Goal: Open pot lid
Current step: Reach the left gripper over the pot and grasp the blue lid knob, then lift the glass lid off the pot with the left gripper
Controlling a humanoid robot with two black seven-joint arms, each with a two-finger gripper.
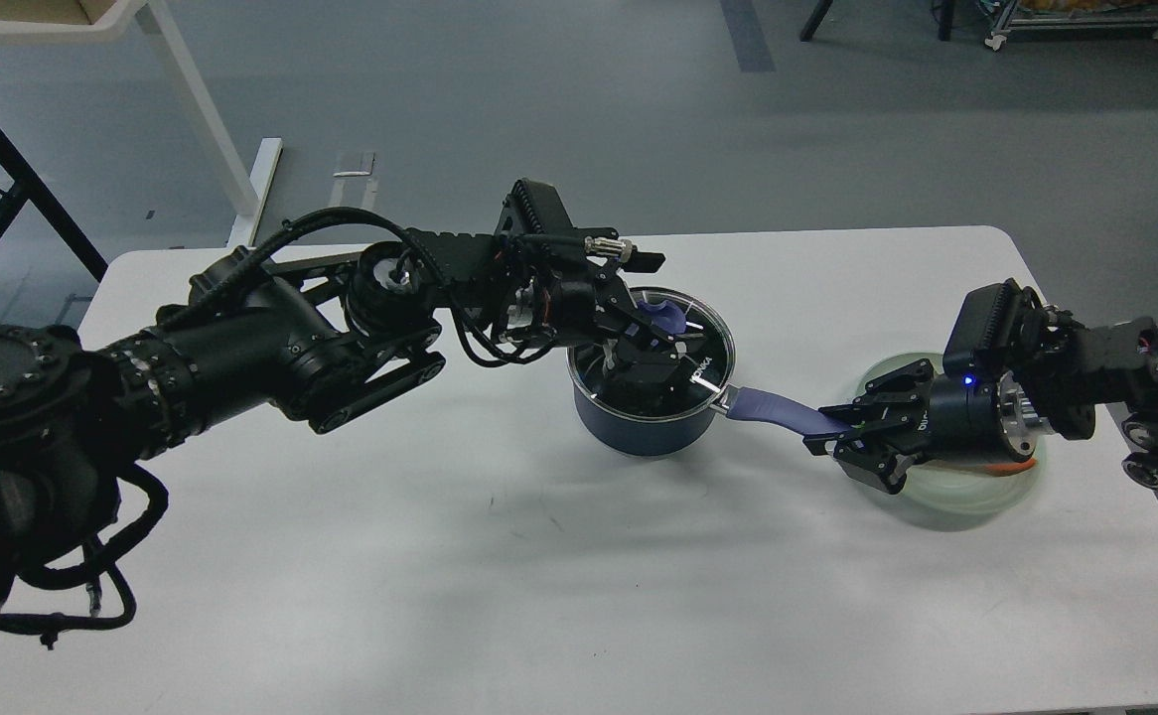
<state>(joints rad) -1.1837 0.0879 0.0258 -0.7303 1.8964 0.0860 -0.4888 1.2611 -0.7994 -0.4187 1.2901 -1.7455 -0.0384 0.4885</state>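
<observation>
While the lid (690, 323) sits on the pot (644, 422) at the surface's (539, 576) middle, the left tool (660, 343) hovers at its knob (665, 318); whether it grips, I cannot tell. The right tool (849, 429) clamps the handle (776, 411). An off-centre pinch could slip and tilt the glass.

Even, cool overhead light fills the scene, neither harsh nor dim. The white table (559, 556) reads bright without blowing out, and soft, diffuse shadows lie under the arms and beside the pot (644, 422). The glass lid (703, 333) catches faint reflections. The black arm parts lose detail in their darkness; focus is sharp overall
</observation>
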